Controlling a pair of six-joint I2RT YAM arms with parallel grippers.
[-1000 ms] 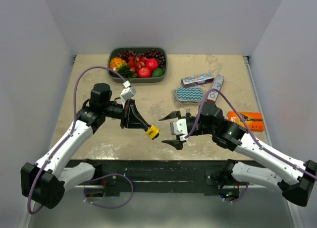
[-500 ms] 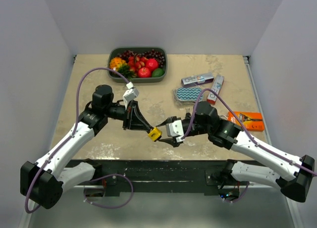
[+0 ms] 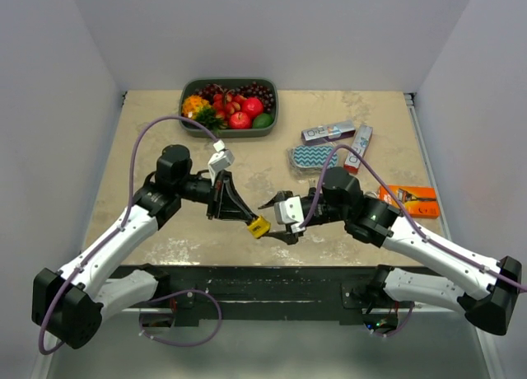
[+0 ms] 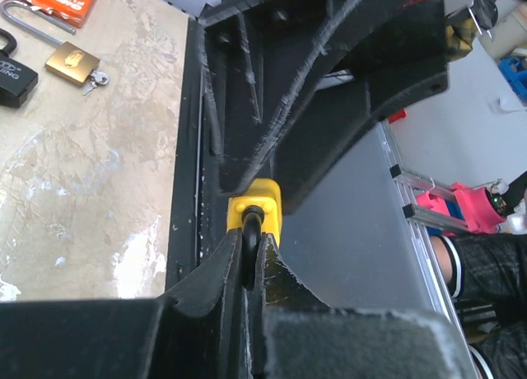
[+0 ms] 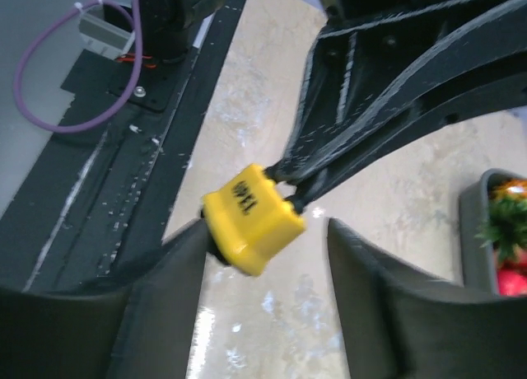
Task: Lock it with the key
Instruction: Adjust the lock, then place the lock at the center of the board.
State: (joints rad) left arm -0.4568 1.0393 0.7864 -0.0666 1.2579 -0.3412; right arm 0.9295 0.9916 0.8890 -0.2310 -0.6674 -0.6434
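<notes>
The left end effector [image 3: 246,217] is clamped on the black shackle of a yellow padlock [image 3: 258,226] and holds it up off the worktop [image 3: 379,115], near the front edge and about midway between the two arms. From the left wrist view the fingers [image 4: 218,280] are pinched tight together, with the shackle between them and the yellow body poking out past their tips.

The right end effector [image 3: 272,223] has its jaws parted, one on each side of the padlock's body. In the right wrist view one finger [image 5: 165,288] looks to be touching the lock's lower corner, and the other [image 5: 379,288] stands off it with a clear gap. The lock sits tilted between them, dark print on its top face too blurred to read.

Off to the right, a brass padlock [image 4: 72,63] lies flat on the worktop with small keys [image 4: 95,79] at its side, just beside an orange pack [image 3: 412,200]. A tray [image 3: 272,107] of fruit sits at the back.
</notes>
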